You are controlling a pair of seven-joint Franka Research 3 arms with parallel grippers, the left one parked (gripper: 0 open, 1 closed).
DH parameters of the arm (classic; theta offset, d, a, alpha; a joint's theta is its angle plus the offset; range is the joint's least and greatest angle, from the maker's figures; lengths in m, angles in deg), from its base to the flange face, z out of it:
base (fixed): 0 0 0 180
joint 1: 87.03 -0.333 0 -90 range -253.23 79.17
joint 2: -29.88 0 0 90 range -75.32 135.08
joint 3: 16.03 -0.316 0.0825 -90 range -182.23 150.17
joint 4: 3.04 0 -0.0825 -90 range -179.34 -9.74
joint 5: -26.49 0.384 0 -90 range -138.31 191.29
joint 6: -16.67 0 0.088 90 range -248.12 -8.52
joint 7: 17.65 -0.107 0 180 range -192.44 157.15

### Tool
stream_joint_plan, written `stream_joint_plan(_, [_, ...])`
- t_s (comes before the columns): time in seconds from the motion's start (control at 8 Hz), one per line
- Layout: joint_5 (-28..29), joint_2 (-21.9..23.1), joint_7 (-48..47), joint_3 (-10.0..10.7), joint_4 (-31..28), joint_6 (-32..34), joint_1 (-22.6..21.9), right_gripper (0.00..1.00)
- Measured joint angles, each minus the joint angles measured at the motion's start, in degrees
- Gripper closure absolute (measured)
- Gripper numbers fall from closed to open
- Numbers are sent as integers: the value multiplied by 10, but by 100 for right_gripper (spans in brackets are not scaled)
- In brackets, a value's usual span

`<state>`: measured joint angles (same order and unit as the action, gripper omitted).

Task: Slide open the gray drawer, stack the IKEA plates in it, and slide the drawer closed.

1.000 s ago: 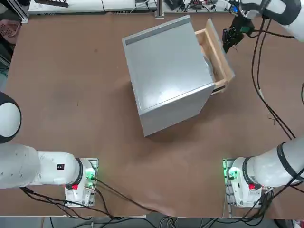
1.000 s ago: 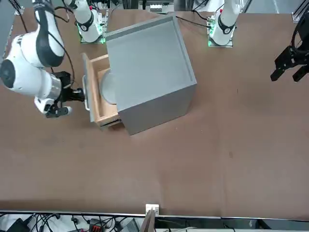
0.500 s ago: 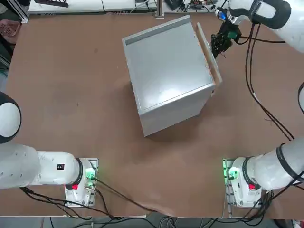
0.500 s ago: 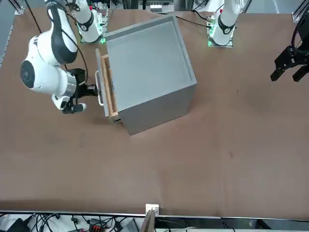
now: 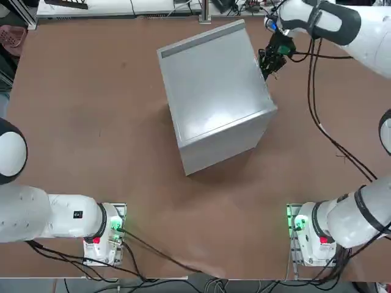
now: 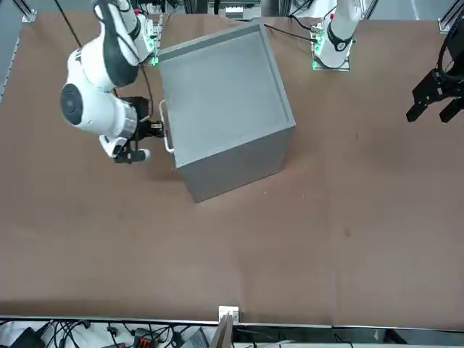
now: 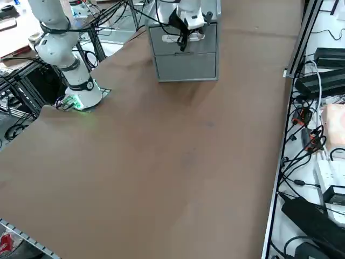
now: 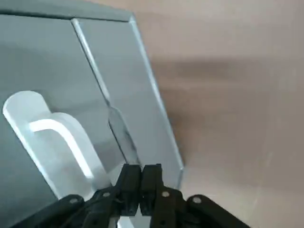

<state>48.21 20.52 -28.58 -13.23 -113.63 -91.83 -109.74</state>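
The gray drawer [image 7: 186,46] sits flush in the cabinet [image 5: 217,85], beneath its top; whether plates lie inside cannot be told. The right claw [image 8: 141,167] is closed on nothing, its tips at the drawer's front beside the white handle [image 8: 61,142], presumably for pushing. Bare table [image 7: 161,178] outside the front leaves room to back off.

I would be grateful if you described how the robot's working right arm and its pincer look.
The right arm is glossy white with dark gray bands at its joints, and black cables run along it. Its right pincer is matte black and angular, with two slim, blocky fingers and small round silvery screws. Green shows near the wrist.
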Motion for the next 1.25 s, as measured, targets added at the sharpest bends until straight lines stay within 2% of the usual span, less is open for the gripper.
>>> stream_joint_plan(0.5, [-3,1,0,6,6,-1,0,100])
stream_joint_plan(0.75, [-64,5,1,20,50,37,19,97])
stream_joint_plan(1.0, [-112,11,5,27,146,111,74,83])
stream_joint_plan(1.25, [-155,21,32,32,189,145,121,45])
